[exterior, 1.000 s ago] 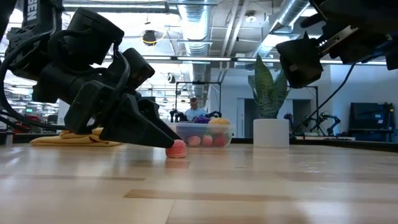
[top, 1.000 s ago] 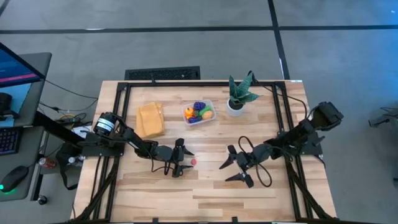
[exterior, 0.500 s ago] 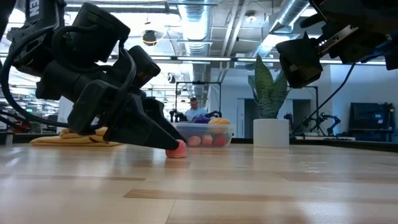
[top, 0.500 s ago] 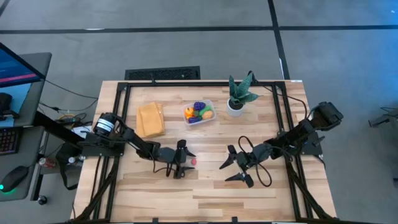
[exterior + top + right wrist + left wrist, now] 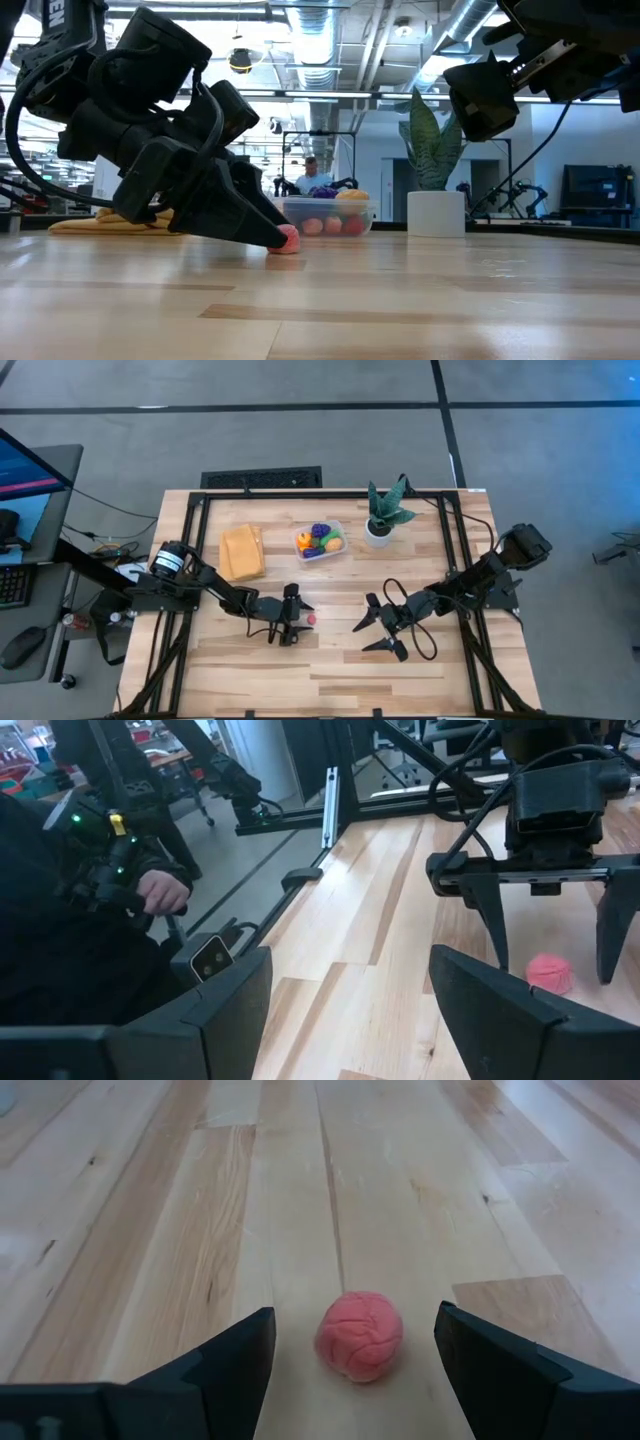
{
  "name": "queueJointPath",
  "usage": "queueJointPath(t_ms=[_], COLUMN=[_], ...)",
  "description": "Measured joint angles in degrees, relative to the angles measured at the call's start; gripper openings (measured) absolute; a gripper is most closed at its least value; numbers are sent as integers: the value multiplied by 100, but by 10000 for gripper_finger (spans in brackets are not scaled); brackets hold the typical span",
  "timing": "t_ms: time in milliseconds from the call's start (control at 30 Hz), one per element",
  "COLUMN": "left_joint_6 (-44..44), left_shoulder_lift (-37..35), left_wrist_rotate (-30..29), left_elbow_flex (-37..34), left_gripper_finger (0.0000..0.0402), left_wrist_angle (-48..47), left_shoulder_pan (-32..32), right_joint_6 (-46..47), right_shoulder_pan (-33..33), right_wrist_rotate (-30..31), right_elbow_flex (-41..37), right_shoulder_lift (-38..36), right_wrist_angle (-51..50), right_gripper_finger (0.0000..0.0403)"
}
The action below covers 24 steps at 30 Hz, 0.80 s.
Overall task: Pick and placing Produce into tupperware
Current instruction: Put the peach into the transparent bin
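A small pink ball-shaped toy [image 5: 360, 1335] lies on the wood table near its middle; it also shows in the high view [image 5: 312, 620] and the low view [image 5: 289, 240]. My left gripper [image 5: 355, 1312] is open and low on the table, one finger on each side of the ball without touching it; it shows in the high view [image 5: 297, 620]. The clear tub [image 5: 320, 541] stands at the far middle with several toy fruits inside. My right gripper [image 5: 372, 635] is open and empty, to the right of the ball.
A spiky green plant in a white pot [image 5: 383, 515] stands right of the tub. A tan-yellow folded cloth [image 5: 242, 552] lies left of it. A black frame runs along the table edges. A person's hand [image 5: 160, 890] shows beyond the table in the right wrist view.
My left gripper has edged toward the table's right edge, up to the pink ball, staying low on the table. The ball has stayed where it was.
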Motion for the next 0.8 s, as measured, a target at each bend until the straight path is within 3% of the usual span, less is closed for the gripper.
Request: queueJointPath(t_ms=[167,533,800], left_joint_6=[-5,-5,-5], left_shoulder_lift=[0,0,0], left_wrist_rotate=[-45,-47,-45], left_elbow_flex=[0,0,0], left_gripper_finger=[255,175,156], left_wrist_angle=[-23,-40,-23], left_shoulder_pan=[0,0,0], right_joint_6=[0,4,4], right_shoulder_pan=[0,0,0], right_wrist_rotate=[0,2,2], right_elbow_flex=[0,2,2], right_shoulder_lift=[0,0,0], right_wrist_angle=[-1,-4,-5], right_gripper_finger=[265,265,265])
